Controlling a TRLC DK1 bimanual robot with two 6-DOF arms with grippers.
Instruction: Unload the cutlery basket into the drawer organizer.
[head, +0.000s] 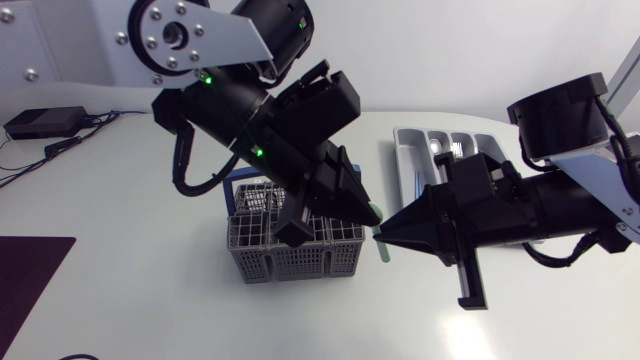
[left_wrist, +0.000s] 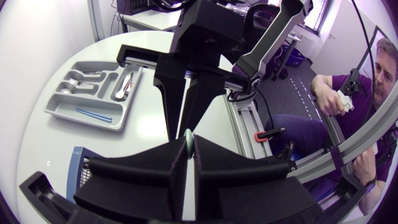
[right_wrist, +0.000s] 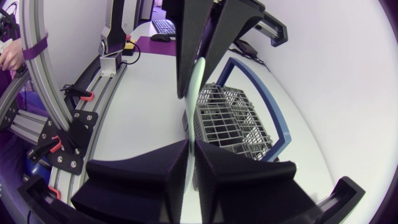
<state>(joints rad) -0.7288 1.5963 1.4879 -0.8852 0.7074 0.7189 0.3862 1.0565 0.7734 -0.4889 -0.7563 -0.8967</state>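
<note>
1. The green utensil (head: 386, 252) is held in the air just beside the right-hand corner of the basket (head: 290, 262), between the basket and the organizer (head: 403, 160), and touches neither
2. The left tool (head: 368, 210) is closed on one end of the utensil; in the left wrist view the thin green edge sits pinched between its two fingers
3. The right tool (head: 380, 236) meets it tip to tip and is also closed on the utensil, so both tools grip the same piece
4. The basket is a grey mesh box with a blue handle and stands upright on the white surface (head: 150, 300), partly under the left arm
5. The organizer lies flat, well apart from the basket on the right arm's side; it holds spoons (left_wrist: 126, 84) in its middle slots and blue sticks (left_wrist: 93, 114) in the long side slot
6. A black box (head: 45, 122) with a cable sits near the far left edge of the surface
</note>
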